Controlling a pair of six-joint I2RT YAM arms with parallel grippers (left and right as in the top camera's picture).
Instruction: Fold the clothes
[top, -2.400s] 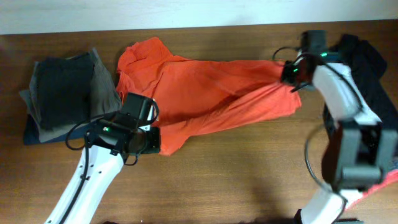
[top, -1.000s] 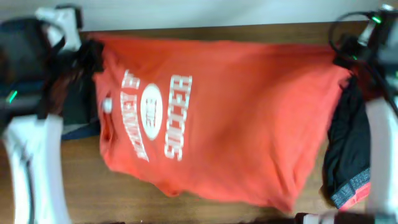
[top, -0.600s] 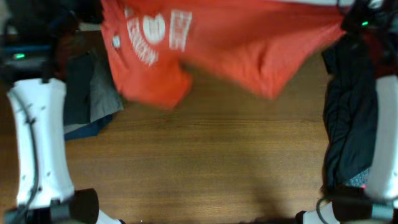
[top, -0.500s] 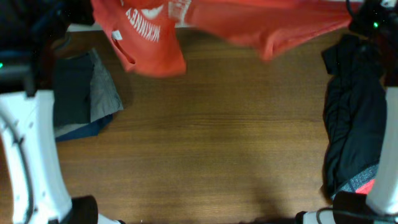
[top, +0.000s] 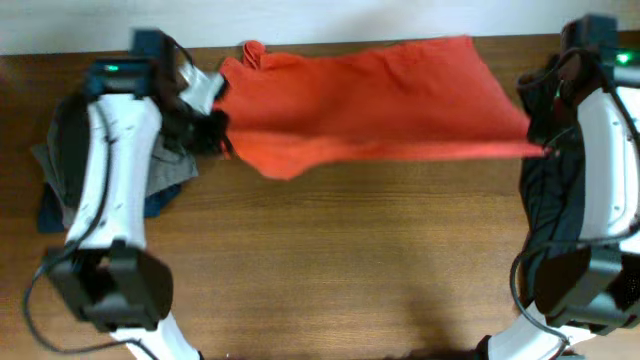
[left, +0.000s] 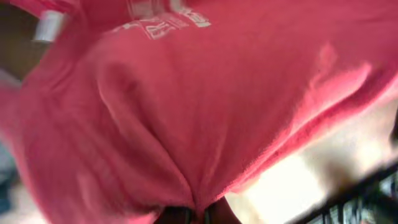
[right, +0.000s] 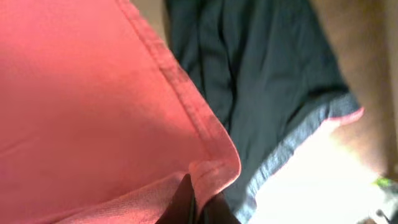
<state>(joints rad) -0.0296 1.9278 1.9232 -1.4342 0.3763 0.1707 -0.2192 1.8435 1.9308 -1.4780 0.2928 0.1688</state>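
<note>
The red-orange T-shirt (top: 370, 100) hangs stretched between my two grippers across the far half of the table, plain side up in the overhead view. My left gripper (top: 215, 130) is shut on its left end; the left wrist view shows bunched red cloth (left: 205, 112) with white lettering pinched in the jaws (left: 198, 216). My right gripper (top: 545, 150) is shut on the shirt's right hem corner (right: 211, 168), held between the fingers (right: 198, 208). The black garment (top: 560, 200) with a grey-and-red hem (right: 298, 140) lies under my right arm.
A pile of dark grey and blue folded clothes (top: 60, 185) lies at the left under my left arm. The brown wooden table (top: 340, 270) runs to a pale wall at the far edge.
The shirt was swung up and away off the table's far edge, then came back down; it now hangs stretched flat between both grippers with the lettering no longer showing from above.
</note>
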